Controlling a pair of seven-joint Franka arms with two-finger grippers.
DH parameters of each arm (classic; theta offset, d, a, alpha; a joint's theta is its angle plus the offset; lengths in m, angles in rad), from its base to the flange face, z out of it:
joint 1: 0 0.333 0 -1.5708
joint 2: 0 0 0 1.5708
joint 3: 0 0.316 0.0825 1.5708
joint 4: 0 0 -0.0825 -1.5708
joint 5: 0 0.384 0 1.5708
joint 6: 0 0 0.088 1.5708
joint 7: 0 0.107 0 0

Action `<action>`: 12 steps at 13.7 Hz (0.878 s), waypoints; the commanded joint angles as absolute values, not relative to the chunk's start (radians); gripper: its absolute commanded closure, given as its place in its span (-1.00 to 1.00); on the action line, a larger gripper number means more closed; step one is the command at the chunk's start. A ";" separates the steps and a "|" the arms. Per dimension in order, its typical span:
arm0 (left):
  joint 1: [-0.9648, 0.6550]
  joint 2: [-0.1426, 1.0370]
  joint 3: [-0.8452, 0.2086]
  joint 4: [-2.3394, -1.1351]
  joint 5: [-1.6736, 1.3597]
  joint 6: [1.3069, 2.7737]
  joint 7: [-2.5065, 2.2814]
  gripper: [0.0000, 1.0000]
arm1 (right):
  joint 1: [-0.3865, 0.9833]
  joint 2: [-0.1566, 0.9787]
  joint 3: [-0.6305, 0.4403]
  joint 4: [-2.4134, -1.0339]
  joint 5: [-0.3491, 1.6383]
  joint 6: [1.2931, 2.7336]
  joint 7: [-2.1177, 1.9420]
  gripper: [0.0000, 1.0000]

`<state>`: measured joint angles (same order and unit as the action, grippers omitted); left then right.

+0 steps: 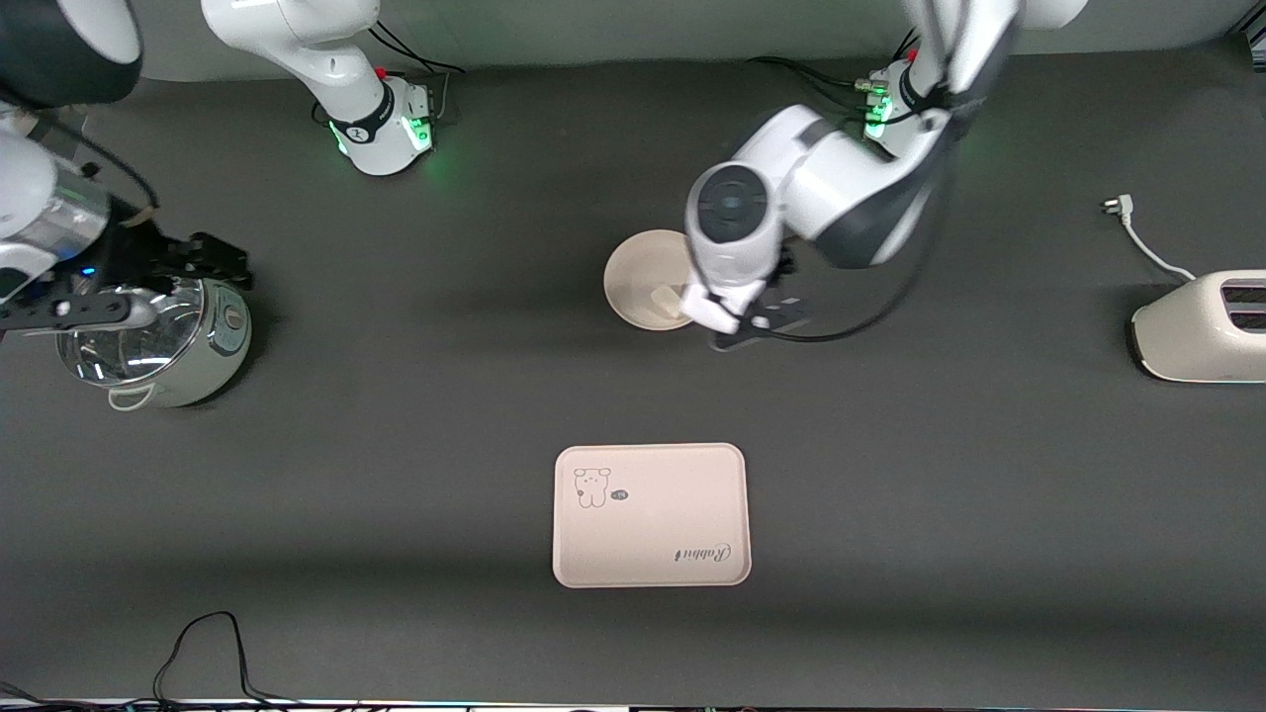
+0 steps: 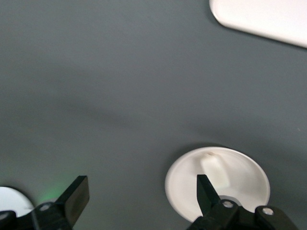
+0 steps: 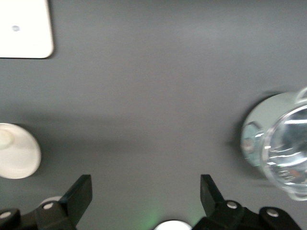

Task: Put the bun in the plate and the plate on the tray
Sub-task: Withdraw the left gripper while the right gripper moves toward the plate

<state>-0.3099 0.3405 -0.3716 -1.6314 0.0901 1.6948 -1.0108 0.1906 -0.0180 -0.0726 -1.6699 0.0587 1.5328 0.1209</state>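
With the bun (image 2: 214, 171) already lying in the plate (image 2: 249, 179), my left hand (image 2: 139, 199) hangs open by it; a careless rim grab could tip it. My right hand (image 3: 144, 201) is moving, open, high above the table near the pot (image 1: 168, 346).

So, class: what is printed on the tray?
A small cartoon animal and "Rabbit" script on the cream tray, clearest in the front view.

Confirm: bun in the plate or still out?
In. The bun lies inside the plate rim, seen in front and left wrist views.
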 commanded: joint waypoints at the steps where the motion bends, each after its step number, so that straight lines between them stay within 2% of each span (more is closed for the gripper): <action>1: -0.178 0.267 -0.377 -1.601 0.086 1.602 -0.846 -1.00 | 0.314 -0.061 -0.077 -1.718 0.115 1.557 0.327 -1.00; 5: 0.068 0.183 -0.374 -1.595 0.090 1.554 -0.487 -1.00 | 0.584 -0.046 -0.077 -1.743 0.115 1.652 0.671 -1.00; 8: 0.199 0.127 -0.373 -1.600 0.100 1.526 -0.306 -1.00 | 0.757 -0.017 -0.077 -1.747 0.127 1.698 0.770 -1.00; 12: 0.305 0.110 -0.376 -1.603 0.117 1.546 -0.115 -1.00 | 0.888 -0.014 -0.077 -1.787 0.195 1.766 0.799 -1.00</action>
